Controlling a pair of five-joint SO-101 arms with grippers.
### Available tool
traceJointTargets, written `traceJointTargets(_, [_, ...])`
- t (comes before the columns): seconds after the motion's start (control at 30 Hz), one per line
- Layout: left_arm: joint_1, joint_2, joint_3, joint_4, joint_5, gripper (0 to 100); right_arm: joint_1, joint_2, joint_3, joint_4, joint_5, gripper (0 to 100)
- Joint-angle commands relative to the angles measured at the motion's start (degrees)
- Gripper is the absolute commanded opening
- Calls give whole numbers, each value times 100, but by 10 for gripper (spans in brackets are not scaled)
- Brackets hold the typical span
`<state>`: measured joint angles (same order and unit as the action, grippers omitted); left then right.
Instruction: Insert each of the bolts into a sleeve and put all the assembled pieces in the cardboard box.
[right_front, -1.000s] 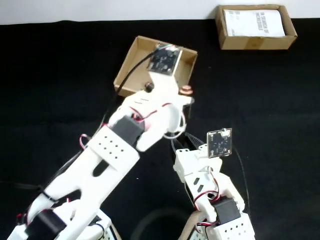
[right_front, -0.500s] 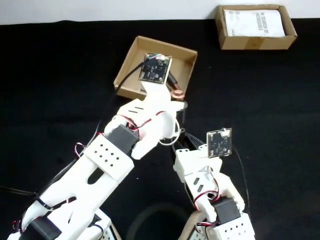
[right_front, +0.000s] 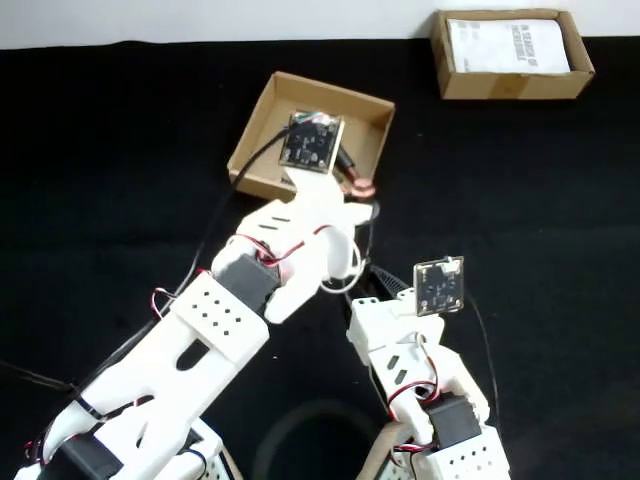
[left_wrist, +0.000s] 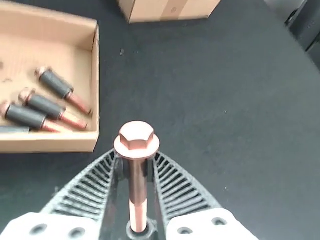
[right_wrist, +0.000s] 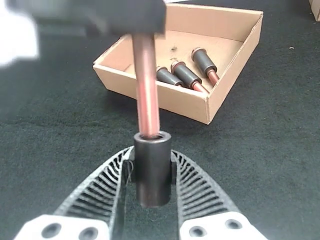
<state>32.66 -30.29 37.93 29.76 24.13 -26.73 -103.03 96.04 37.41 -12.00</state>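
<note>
Left gripper (left_wrist: 136, 159) pinching the copper bolt (left_wrist: 136, 141), right gripper (right_wrist: 152, 153) clamped on the upright black sleeve (right_wrist: 152, 172) — bolt tip at the sleeve's mouth, assembled pieces (right_wrist: 182, 75) in the cardboard box (right_wrist: 165, 101).

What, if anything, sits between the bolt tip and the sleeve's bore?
Nothing visible does. In the right wrist view the bolt, held by the left pincer, hangs straight with its tip at or just inside the open mouth of the sleeve. The sleeve stands upright in the right pincer, and its rim looks unobstructed.
</note>
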Motion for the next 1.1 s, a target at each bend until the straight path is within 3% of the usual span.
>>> traceJointTargets(0.0, [-13, -189, 127, 9, 26, 9, -22, -119, 716, -66, -44, 7])
traceJointTargets(0.23, [-13, -189, 470, 299, 563, 9, -13, -119, 716, -66, -44, 7])
traceJointTargets(0.5, [338, -673, 462, 1653, 519, 14, -4, -119, 716, -66, -44, 7])
traceJointTargets(0.6, [558, -1051, 462, 2163, 97, 38, -4, -119, 716, -66, -44, 7])
traceJointTargets(0.87, [664, -2167, 444, 3622, -536, 324, 374, -119, 716, -66, -44, 7])
traceJointTargets(0.97, [382, -2738, 444, 3771, -914, 310, 409, -119, 664, -66, -53, 7])
traceJointTargets(1.07, [-189, -3389, 453, 3780, -1398, 228, 620, -48, 444, -66, -308, 7])
